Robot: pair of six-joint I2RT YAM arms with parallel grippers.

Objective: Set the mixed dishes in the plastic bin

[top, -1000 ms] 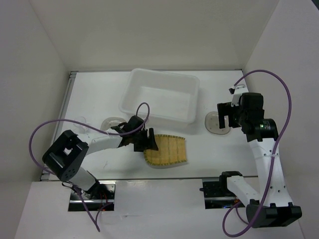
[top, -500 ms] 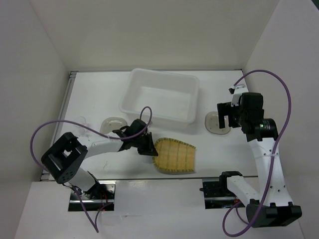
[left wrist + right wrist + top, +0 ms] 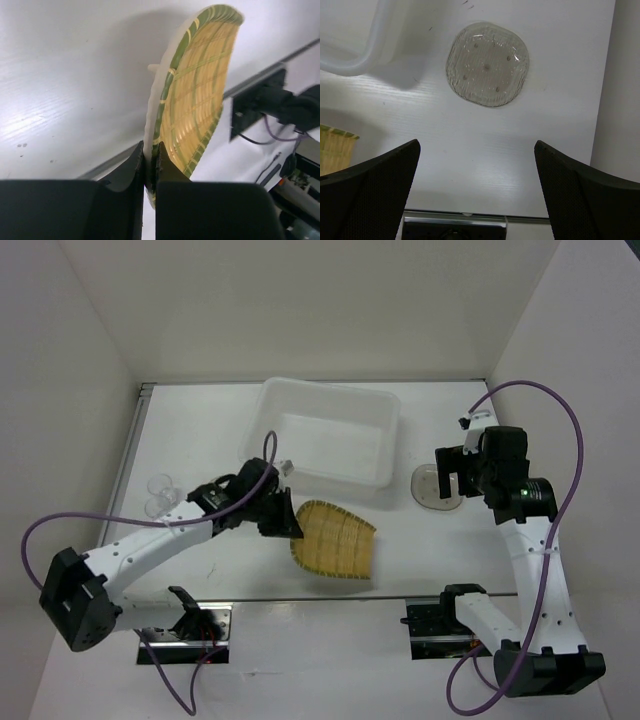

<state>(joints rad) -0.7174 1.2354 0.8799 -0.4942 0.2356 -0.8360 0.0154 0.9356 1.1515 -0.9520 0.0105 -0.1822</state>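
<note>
Plate [image 3: 335, 540], beside the bin [image 3: 330, 440], hangs pinched by its thin rim in the left gripper [image 3: 288, 525], so it may slip. Jaws of the right gripper [image 3: 476, 150] are spread.

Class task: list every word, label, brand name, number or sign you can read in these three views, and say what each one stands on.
None can be read.
The yellow weave-patterned fan-shaped plate, the translucent white plastic bin, the translucent grey-brown rounded-square saucer and the white table carry no print.
The left arm and right arm show no legible marking.
The hardware below the table edge is too blurred to tell.
</note>
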